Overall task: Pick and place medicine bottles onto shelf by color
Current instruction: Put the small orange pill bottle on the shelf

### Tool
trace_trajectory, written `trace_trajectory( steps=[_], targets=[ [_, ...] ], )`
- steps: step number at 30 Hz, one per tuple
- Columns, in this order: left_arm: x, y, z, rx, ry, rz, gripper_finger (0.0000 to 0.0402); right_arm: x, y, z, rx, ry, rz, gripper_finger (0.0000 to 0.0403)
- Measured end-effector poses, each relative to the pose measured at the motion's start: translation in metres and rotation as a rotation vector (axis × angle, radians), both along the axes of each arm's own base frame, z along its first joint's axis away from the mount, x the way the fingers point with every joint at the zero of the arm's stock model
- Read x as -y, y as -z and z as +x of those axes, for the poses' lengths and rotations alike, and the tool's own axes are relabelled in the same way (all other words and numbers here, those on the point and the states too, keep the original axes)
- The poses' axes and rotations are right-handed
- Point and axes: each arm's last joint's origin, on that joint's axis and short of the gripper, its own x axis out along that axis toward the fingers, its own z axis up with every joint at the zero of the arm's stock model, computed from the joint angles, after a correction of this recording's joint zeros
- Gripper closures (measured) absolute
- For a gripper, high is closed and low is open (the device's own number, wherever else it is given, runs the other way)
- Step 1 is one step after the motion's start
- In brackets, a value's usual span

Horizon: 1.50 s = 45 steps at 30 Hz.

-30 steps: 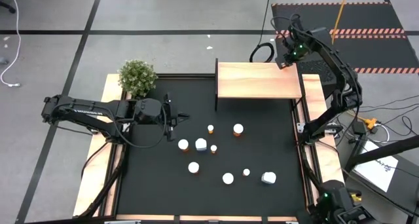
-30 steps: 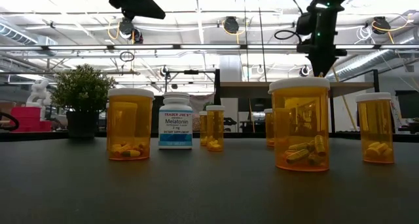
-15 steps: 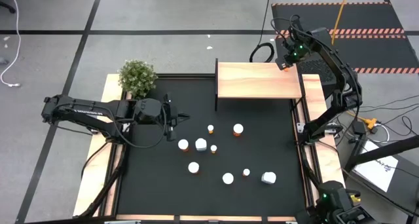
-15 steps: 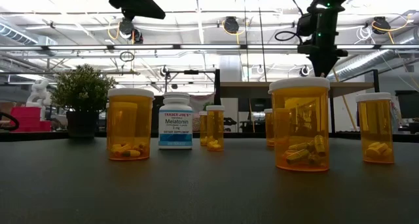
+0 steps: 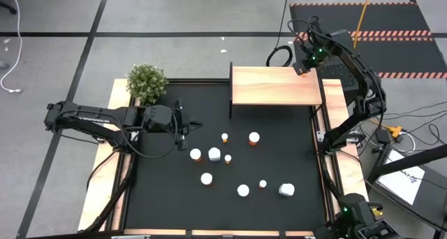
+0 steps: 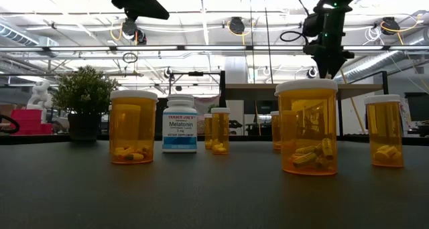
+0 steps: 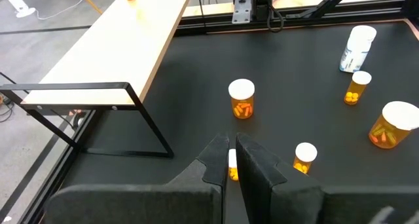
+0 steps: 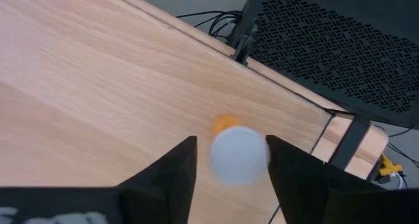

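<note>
Nine bottles (image 5: 214, 154) wait mid-mat; left gripper (image 5: 183, 124) hovers beside them, fingers pressed together. Right gripper (image 5: 302, 68) at the shelf's (image 5: 272, 85) far right corner, fingers spread around an orange bottle (image 8: 237, 153): I'd lift straight up, no nudging.

You can read print on only one thing: the white bottle (image 6: 179, 124) standing on the table in the low view. Its bluish label says "TRADER JOE'S" at the top and "Melatonin" beneath; the smaller lines under that are too fine to make out.
</note>
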Motion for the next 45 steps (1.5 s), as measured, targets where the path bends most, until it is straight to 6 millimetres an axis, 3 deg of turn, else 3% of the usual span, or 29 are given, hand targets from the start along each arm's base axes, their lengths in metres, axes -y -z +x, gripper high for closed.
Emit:
trace_trajectory(
  steps=[11,21,27,36,40,45],
  targets=[
    [0.0,0.0,0.0,0.0,0.0,0.0,0.0369,-0.007,-0.008,0.003,0.006,-0.009,-0.038,0.0185],
    [0.0,0.0,0.0,0.0,0.0,-0.001,0.0369,-0.037,-0.033,0.01,0.013,-0.034,-0.138,0.0179],
    [0.0,0.0,0.0,0.0,0.0,-0.001,0.0369,-0.072,-0.055,0.018,0.079,-0.092,-0.22,0.0179],
    [0.0,0.0,0.0,0.0,-0.001,-0.001,0.0369,-0.147,-0.083,0.037,0.27,-0.234,-0.29,0.0179],
    [0.0,0.0,0.0,0.0,0.0,-0.001,0.0369,-0.177,-0.074,0.047,0.351,-0.316,-0.313,0.0179],
    [0.0,0.0,0.0,0.001,-0.002,-0.005,0.0369,-0.207,-0.048,0.057,0.404,-0.342,-0.314,0.0179]
  ],
)
